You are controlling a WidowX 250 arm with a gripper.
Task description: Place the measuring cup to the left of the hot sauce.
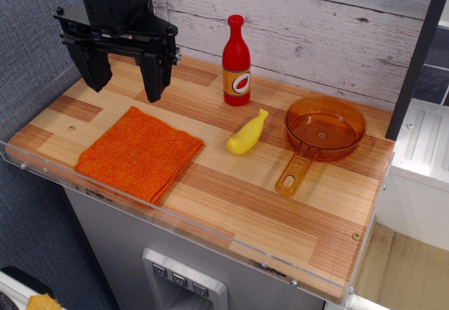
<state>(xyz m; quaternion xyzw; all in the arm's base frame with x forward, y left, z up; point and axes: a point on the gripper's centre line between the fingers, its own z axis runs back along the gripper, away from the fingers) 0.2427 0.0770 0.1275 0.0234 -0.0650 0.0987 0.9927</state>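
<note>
The measuring cup [324, 129] is a translucent amber bowl with a slotted handle pointing toward the front; it rests on the wooden table at the right. The hot sauce [236, 62] is a tall red bottle with an orange label, standing upright at the back middle. My gripper [127, 83] hangs above the back left of the table, left of the bottle and far from the cup. Its two black fingers are spread apart and hold nothing.
A folded orange cloth [139, 153] lies at the front left. A small yellow banana-shaped object [247, 134] lies between the bottle and the cup. A plank wall runs along the back, and a clear rim [175, 234] edges the table front.
</note>
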